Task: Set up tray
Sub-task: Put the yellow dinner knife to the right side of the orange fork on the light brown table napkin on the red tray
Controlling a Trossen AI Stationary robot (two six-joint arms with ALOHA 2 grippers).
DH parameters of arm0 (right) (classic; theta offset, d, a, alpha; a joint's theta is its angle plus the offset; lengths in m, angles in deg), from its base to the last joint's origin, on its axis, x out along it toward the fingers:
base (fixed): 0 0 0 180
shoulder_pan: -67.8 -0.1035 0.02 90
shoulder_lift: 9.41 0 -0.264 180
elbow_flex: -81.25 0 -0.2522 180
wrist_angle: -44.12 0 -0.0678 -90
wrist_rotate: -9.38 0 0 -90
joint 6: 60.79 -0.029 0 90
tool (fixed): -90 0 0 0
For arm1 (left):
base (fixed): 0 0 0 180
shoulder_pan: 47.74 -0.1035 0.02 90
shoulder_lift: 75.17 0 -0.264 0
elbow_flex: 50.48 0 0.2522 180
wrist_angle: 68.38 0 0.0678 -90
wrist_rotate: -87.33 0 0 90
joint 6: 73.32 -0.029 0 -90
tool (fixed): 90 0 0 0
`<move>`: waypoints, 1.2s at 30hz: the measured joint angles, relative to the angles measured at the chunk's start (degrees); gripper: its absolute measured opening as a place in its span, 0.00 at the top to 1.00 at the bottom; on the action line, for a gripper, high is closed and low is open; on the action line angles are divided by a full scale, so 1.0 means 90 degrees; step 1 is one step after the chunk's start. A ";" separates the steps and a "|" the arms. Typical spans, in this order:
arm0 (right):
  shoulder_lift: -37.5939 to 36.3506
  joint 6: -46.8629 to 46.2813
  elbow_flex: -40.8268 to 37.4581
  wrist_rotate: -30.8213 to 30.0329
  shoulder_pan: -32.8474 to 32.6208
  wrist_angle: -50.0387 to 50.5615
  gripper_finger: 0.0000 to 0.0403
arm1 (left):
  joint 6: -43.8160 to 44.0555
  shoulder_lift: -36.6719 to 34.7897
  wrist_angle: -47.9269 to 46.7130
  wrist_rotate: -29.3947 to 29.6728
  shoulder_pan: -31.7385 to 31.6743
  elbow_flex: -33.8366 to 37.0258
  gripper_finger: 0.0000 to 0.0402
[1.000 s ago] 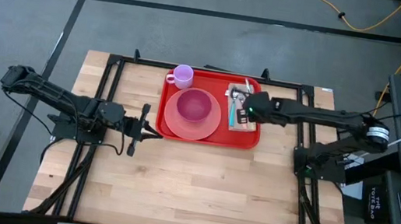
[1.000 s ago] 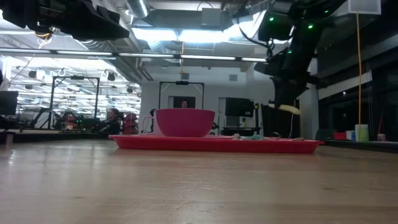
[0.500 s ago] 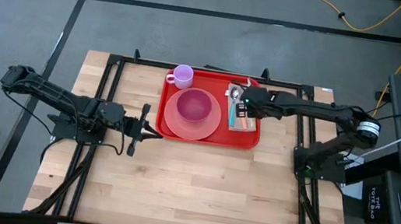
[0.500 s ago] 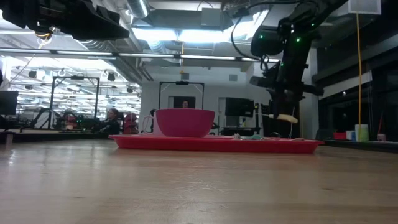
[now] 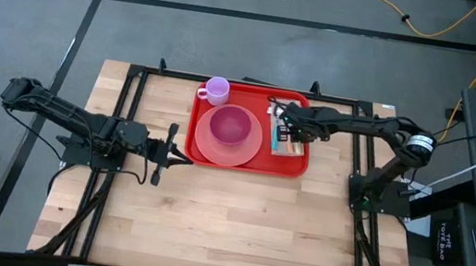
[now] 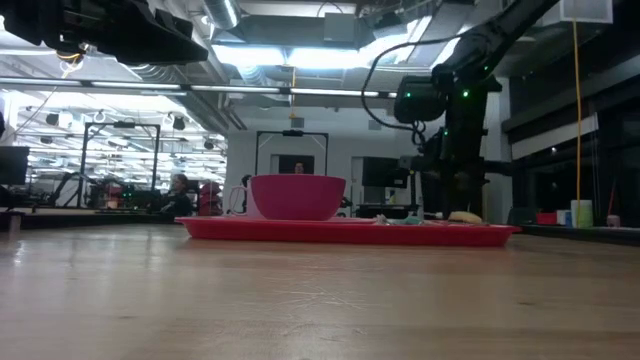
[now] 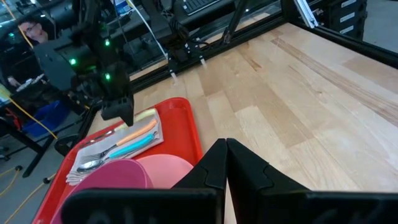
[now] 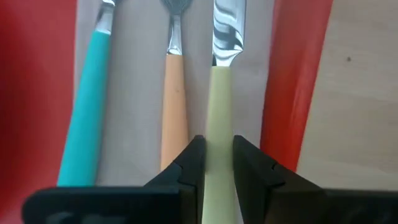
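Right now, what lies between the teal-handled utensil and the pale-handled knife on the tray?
One orange-handled utensil lies between the teal one and the knife, all side by side on a grey napkin on the tray. The right wrist view shows it.

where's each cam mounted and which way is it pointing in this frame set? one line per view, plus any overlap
High: above the table, straight down; both arms, tray.
Low: table-top height, level across the wood toward the room; bowl on the tray, right arm coming down behind.
Left wrist: on the left arm, over the shut left gripper toward the tray and the right arm.
Right wrist: on the right arm, straight down; right gripper shut on the knife, beside two more utensils.
Shared: the cutlery shows in both wrist views.
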 joint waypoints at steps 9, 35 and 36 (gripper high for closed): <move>0.0288 0.0022 0.0000 0.0214 0.0191 -0.0096 0.84 | 0.0000 0.0000 0.0000 0.0000 0.0001 0.0000 0.99; 0.0330 0.0006 -0.0005 0.0319 0.0193 -0.0120 0.76 | 0.0068 0.0000 -0.0023 0.0000 0.0000 0.0000 0.99; 0.0323 0.0007 -0.0005 0.0319 0.0193 -0.0123 0.75 | 0.0066 0.0000 -0.0029 0.0000 -0.0001 0.0000 0.99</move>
